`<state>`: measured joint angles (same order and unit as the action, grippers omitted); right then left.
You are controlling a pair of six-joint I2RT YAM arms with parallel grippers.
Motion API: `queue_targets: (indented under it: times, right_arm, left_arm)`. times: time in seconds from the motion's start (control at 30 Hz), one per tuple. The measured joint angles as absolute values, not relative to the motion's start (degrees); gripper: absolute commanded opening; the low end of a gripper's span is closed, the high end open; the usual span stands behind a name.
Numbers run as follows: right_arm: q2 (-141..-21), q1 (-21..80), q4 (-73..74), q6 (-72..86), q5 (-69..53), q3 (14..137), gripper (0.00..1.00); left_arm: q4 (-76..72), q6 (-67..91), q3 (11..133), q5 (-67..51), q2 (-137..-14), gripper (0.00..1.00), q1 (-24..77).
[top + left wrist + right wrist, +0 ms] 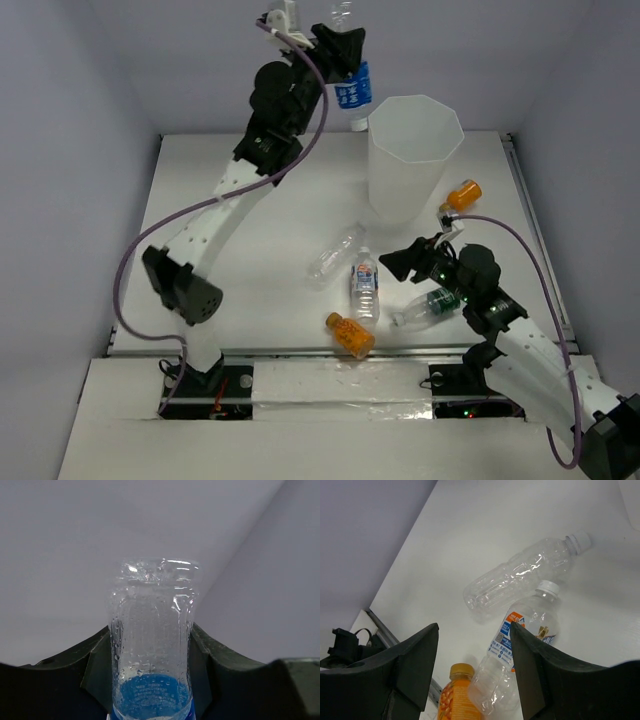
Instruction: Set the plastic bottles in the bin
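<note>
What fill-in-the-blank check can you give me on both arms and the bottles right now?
The left gripper is shut on a bottle whose label is ____.
The right gripper holds nothing; it is ____.
The short bottle lying right of the bin is ____.
The number of bottles lying on the table is ____.
Missing words: blue; open; orange; five.
</note>
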<state>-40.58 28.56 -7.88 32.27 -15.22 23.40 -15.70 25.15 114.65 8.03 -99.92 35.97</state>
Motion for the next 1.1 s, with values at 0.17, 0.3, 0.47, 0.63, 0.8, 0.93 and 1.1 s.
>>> queue_targets:
  times: [0.17, 0.3, 0.47, 0.63, 0.8, 0.93, 1.1]
  right_arm:
    - [-39.09, 28.58, -6.79, 32.62, -15.18, 23.4, 0.65]
    - [-37.54, 28.58, -6.57, 32.84, -15.27, 22.48, 0.65]
    - [-36.53, 28.58, -6.46, 32.84, -15.59, 21.67, 0.65]
    - [-36.47, 28.58, -6.61, 33.01, -15.94, 21.54, 0.65]
    - [-36.45, 28.58, -6.61, 33.01, -15.29, 21.54, 0.65]
    - [-36.25, 28.58, -6.04, 33.01, -13.3, 21.67, 0.63]
    - [-36.25, 28.58, -4.19, 33.63, -10.96, 24.16, 0.54]
  left_arm:
    - [-19.16, 25.17, 133.84, 8.16, -118.93, 0.16, 39.07]
    - [-21.93, 25.71, 138.89, 8.32, -128.88, 0.17, 40.29]
    - [-26.65, 25.28, 138.89, 9.72, -135.06, 0.18, 40.51]
    - [-30.65, 24.38, 139.09, 9.8, -137.32, 0.39, 40.49]
    - [-33.39, 22.83, 139.09, 9.39, -137.51, 0.79, 40.77]
    - [-34.13, 21.28, 139.09, 8.56, -137.45, 0.96, 41.17]
    - [-32.95, 19.42, 136.84, 6.74, -134.98, 0.99, 41.76]
